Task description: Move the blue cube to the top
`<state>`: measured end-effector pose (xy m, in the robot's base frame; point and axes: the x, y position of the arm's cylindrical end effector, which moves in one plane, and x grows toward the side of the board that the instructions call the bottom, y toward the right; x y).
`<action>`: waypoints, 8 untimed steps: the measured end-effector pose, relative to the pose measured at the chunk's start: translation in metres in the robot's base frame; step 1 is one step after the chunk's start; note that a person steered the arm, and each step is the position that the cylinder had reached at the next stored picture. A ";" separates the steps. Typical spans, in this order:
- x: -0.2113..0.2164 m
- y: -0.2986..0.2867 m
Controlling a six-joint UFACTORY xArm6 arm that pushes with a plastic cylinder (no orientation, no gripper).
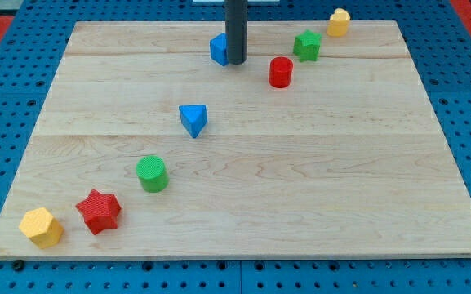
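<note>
The blue cube (219,49) is already parked near the surface's (300,204) top edge, my tip (236,62) touching its right side. No fingers here. Probably one last nudge upward is needed.

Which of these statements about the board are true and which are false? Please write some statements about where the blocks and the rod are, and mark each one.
1. My tip is right beside the blue cube, on its right in the view. True.
2. The green cylinder lies near the view's top. False: it lies at the lower left, near the red star.
3. Two yellow blocks sit at opposite corners. True.
4. The red cylinder touches the blue triangle block. False: they lie well apart.
</note>
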<state>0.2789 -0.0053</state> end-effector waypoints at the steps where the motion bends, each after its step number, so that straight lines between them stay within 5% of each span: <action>1: -0.002 -0.020; 6: -0.025 -0.064; 8: 0.058 -0.045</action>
